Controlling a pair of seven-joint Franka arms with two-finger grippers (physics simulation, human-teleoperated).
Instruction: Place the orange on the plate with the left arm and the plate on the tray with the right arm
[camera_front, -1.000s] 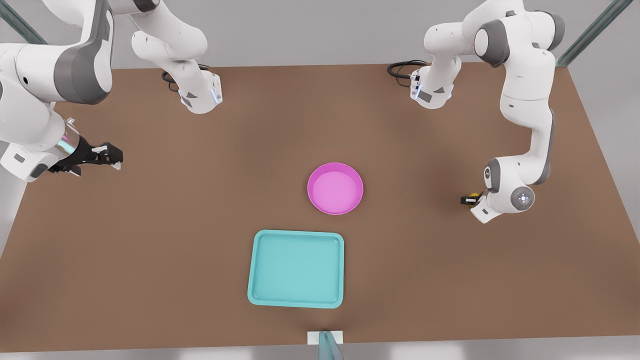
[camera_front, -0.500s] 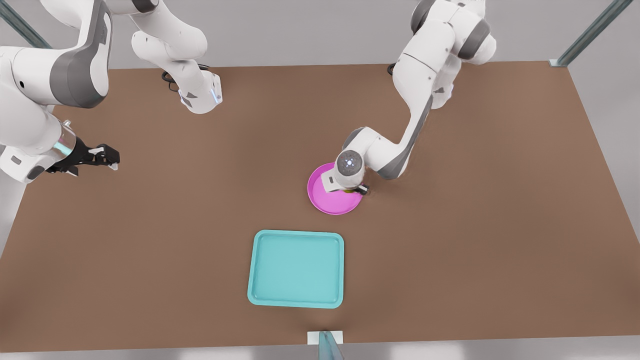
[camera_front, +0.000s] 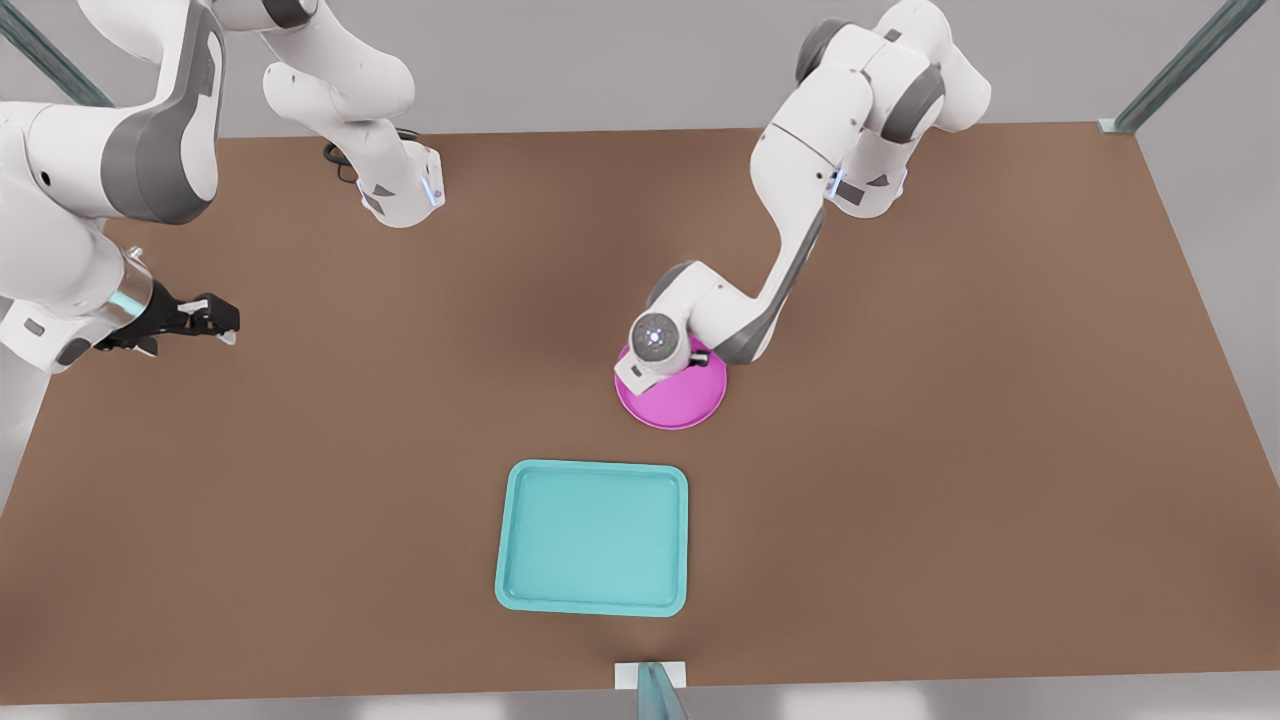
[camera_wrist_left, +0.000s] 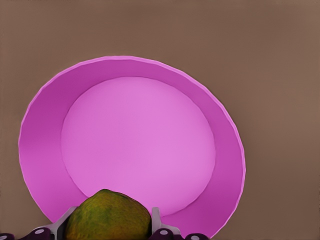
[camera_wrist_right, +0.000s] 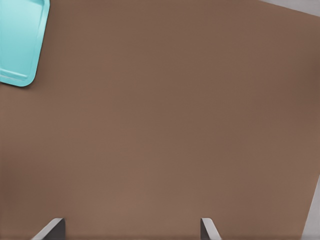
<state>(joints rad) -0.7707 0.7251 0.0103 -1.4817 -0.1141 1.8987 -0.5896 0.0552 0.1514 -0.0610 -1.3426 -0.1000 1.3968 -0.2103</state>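
the tray (camera_front: 592, 537) lies flat on the brown table (camera_front: 950, 520) near the middle of its near edge, well apart from both grippers; one rounded corner of it (camera_wrist_right: 20, 42) also shows in the right wrist view.

just beyond the tray, toward the table's centre, sits the plate (camera_front: 680, 405), apart from the tray and flat on the table. the left arm (camera_front: 800, 215) reaches in from the far edge on the front view's right and bends down over the plate's far side, its wrist covering part of the rim. in the left wrist view the left gripper (camera_wrist_left: 107, 231) has its jaws closed on the orange (camera_wrist_left: 107, 220), a finger (camera_wrist_left: 156, 220) pressing on each side of the fruit. the orange hangs above the plate's (camera_wrist_left: 135, 145) rim; whether it touches the dish cannot be told.

the right arm (camera_front: 90, 200) waits at the table's edge on the front view's left, about level with the plate and well apart from it. the right gripper (camera_front: 225, 322) points toward the table's middle, held above bare table. the right wrist view shows its two fingertips (camera_wrist_right: 52, 229) spread wide with nothing between them.
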